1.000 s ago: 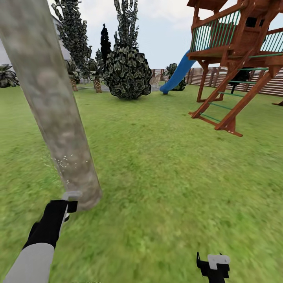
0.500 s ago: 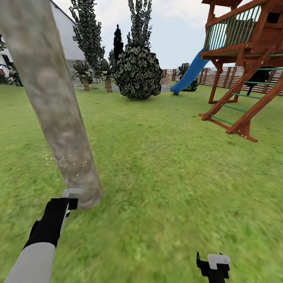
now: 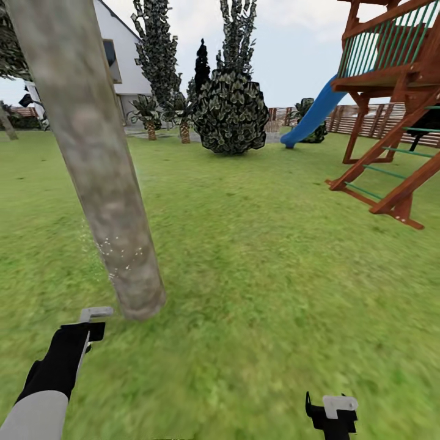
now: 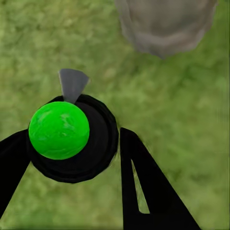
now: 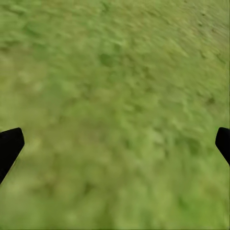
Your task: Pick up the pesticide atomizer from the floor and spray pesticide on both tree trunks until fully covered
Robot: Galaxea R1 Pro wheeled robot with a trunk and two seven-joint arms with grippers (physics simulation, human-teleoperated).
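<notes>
A thick mottled grey-brown tree trunk (image 3: 101, 165) leans up from the grass at the left; its base (image 4: 165, 24) also appears in the left wrist view. Tiny white specks of pesticide (image 3: 119, 253) dot its lower part. My left gripper (image 3: 85, 333) sits low, just left of the trunk's foot, shut on the pesticide atomizer (image 4: 72, 139), a black round body with a bright green top. Its grey nozzle (image 3: 95, 313) points toward the trunk. My right gripper (image 3: 331, 410) hangs open over bare lawn (image 5: 115, 96). Another leaning grey trunk (image 3: 6, 125) stands far off at the left edge.
A round dark bush (image 3: 231, 113) and thin tall trees stand at the back. The wooden play tower (image 3: 391, 98) with a blue slide (image 3: 311, 119) occupies the right. A white house (image 3: 125, 61) rises behind, and a slat fence (image 3: 366, 119) runs along the far right.
The camera has turned left, so the scenery slid right. My left gripper with the atomizer has dropped lower and drawn a little away from the trunk's base. The right gripper looks the same.
</notes>
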